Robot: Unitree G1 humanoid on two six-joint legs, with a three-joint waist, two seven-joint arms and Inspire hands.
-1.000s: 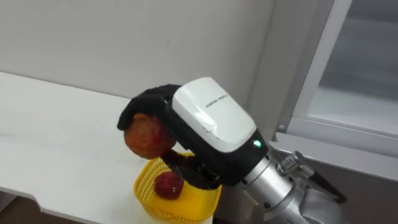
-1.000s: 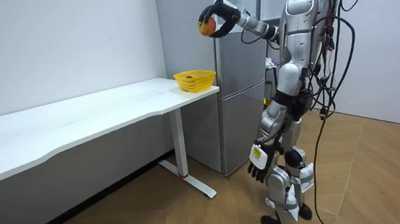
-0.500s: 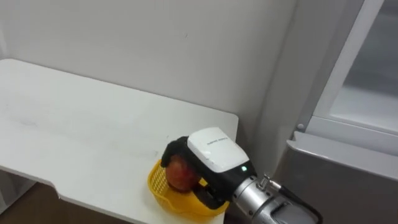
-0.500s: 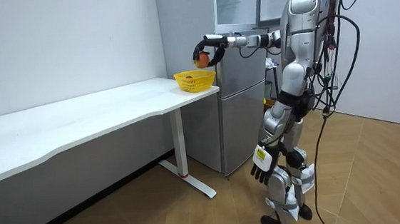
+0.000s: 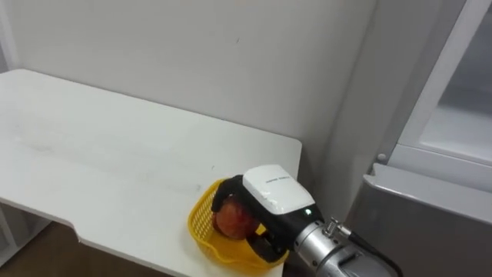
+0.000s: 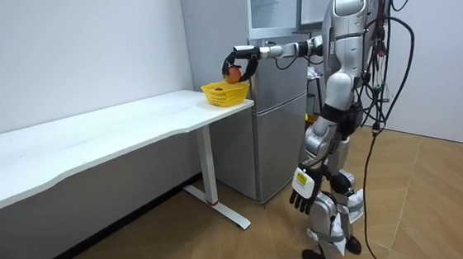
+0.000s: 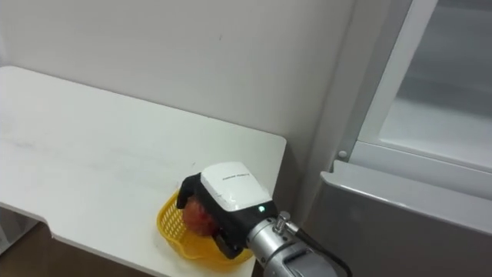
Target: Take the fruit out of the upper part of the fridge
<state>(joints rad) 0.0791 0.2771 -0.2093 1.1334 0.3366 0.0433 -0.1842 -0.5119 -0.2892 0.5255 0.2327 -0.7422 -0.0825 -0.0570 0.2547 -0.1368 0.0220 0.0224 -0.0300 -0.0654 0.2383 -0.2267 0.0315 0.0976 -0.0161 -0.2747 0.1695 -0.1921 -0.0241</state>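
Lower centre | right hand (image 5: 269, 196), fingers curled round red fruit (image 5: 233, 220), sat in yellow basket (image 5: 199, 224) mouth | basket stood on white table (image 5: 115, 154) corner

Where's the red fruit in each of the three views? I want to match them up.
Left eye view: the red fruit is low, near centre, held in the right hand over the yellow basket.
Right eye view: the red fruit is low, left of centre, in the same grip.
Room view: the red fruit is upper middle, above the table corner by the fridge.
Shared landmark: the yellow basket.
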